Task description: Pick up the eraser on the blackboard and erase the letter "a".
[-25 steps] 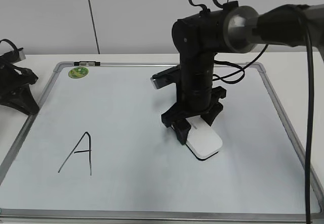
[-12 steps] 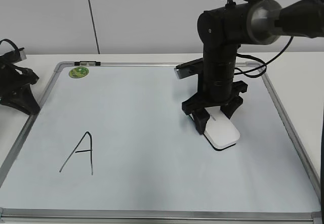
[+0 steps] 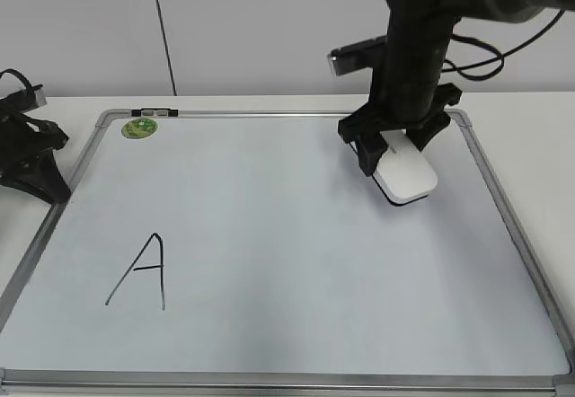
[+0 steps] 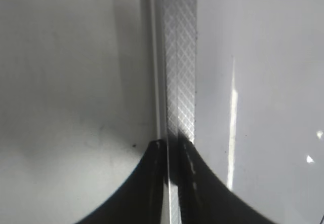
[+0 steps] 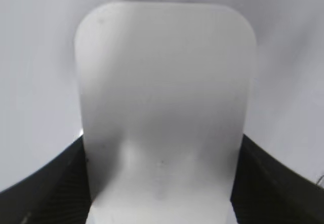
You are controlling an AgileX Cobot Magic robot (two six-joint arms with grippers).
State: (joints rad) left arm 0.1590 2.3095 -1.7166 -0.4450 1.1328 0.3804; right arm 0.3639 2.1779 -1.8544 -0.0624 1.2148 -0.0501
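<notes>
**Eraser held at the board's far right corner**

We see the right end effector (image 3: pixel 393 145) pointing down over the far right part of the blackboard (image 3: pixel 269 190), its jaws closed on both long sides of the eraser (image 3: pixel 406 174). The eraser sticks out below the fingers, tilted w/ its free end toward the near right. Its underside is clear of the board. In the right wrist view the eraser (image 5: pixel 164 107) fills the centre, white top up, w/ a dark finger (image 5: pixel 45 183) on each side at the bottom.

A capital "A" (image 3: pixel 139 271) in black marker sits at the near left of the board, well apart from the eraser. The green sticker (image 3: pixel 139 128) is in the far left corner.

The left end effector (image 3: pixel 31 159) rests on the board's left frame. The left wrist view shows two dark fingertips (image 4: pixel 152 183) close together over the frame strip (image 4: pixel 179 57); we can't tell if they're fully closed.
</notes>
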